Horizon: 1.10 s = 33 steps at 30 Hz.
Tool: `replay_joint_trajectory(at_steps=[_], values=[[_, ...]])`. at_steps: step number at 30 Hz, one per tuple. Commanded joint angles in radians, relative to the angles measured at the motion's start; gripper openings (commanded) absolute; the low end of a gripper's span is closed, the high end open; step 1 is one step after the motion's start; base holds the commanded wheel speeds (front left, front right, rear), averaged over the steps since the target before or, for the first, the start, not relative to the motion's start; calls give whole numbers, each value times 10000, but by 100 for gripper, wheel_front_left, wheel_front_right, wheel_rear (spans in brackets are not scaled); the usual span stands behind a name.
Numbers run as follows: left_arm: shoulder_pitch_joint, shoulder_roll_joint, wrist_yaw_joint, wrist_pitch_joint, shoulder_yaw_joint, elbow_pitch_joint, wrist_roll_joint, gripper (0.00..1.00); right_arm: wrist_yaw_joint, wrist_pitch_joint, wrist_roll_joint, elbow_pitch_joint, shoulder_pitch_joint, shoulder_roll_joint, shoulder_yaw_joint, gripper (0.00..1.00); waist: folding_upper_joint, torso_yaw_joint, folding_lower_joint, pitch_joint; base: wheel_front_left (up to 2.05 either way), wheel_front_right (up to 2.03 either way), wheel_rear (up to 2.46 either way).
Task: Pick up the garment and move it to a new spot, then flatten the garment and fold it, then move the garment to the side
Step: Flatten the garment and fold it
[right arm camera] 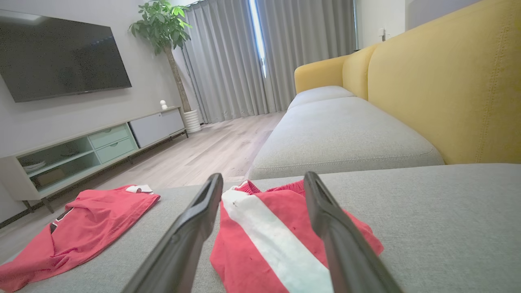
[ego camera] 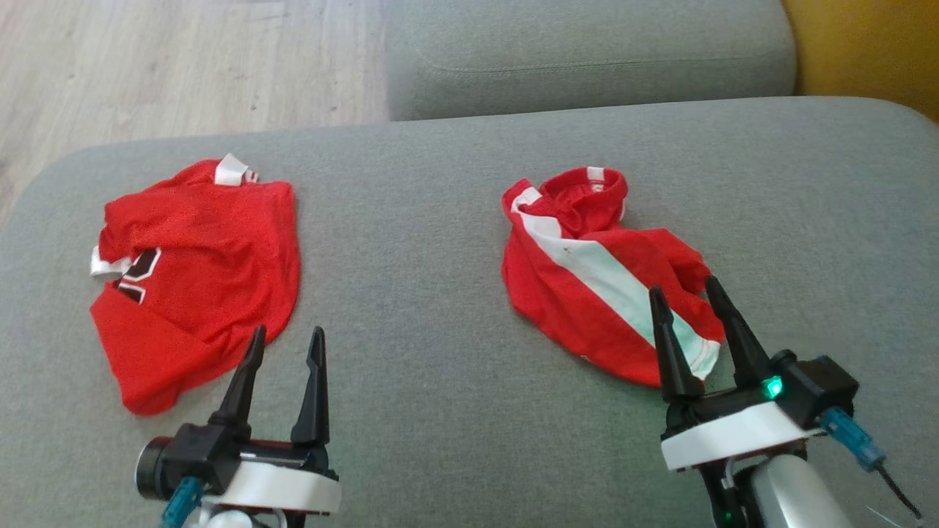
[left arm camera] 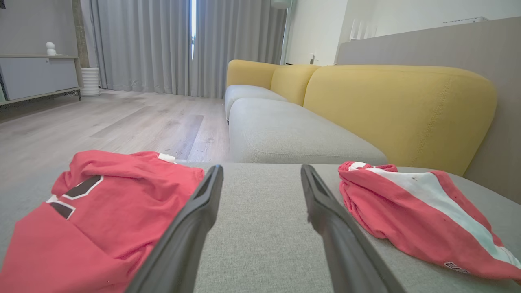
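Red striped garment (ego camera: 579, 293) partly hidden behind wide-spread right fingers (ego camera: 666, 345); left fingers (ego camera: 243, 381) equally wide.

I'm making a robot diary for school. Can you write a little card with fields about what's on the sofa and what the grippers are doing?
Surface: grey sofa cushion
Left side: crumpled red shirt with dark number
Right side: crumpled red garment with white stripe
Left gripper: open, empty, beside the shirt
Right gripper: open, empty, aimed at the striped garment
Folding: not started
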<state>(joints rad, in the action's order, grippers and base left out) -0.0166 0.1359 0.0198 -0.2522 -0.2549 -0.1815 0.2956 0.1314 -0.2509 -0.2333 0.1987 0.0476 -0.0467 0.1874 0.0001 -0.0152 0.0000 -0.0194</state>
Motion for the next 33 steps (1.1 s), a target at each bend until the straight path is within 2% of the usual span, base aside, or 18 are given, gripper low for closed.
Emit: replay_joint_trajectory(at_steps=[1,5,13,19,25,26,27,30,33], values=[[-336,-73,73,-95,465,219,-128,100,-7,-109,174,-229,393,-35,249,100,-1,-100,0,-50,0,0,0],[-408,-251,232,-95,601,114,-246,100,-7,-109,535,154,754,-35,453,100,-1,-309,0,-196,0,0,0],[-764,-510,547,-95,525,-211,-407,100,-7,229,1475,2007,2497,-35,625,100,-1,-863,0,-770,0,0,0],[-1240,-673,715,-95,438,-545,-439,100,-7,1080,2054,3914,3978,-73,591,100,-1,-1417,0,-1099,0,0,0],[-1336,-766,794,-95,537,-719,-433,100,-7,1483,2300,5615,4614,-84,339,100,-1,-1696,0,-1145,0,0,0],[-1329,-776,804,-95,557,-733,-441,100,-7,1414,2216,5780,4694,-73,340,38,-1,-1718,0,-1145,0,0,0],[-1321,-785,814,-95,569,-743,-451,100,-7,1271,2086,5886,4773,-63,410,0,-1,-1736,0,-1143,0,0,0],[-1281,-807,833,-95,612,-763,-479,100,-7,772,1630,6043,4957,-44,816,0,-1,-1731,0,-1113,0,0,0],[-1270,-824,844,-95,632,-778,-505,100,-7,515,903,5979,4998,-40,1696,0,-1,-1684,0,-1049,0,0,0]])
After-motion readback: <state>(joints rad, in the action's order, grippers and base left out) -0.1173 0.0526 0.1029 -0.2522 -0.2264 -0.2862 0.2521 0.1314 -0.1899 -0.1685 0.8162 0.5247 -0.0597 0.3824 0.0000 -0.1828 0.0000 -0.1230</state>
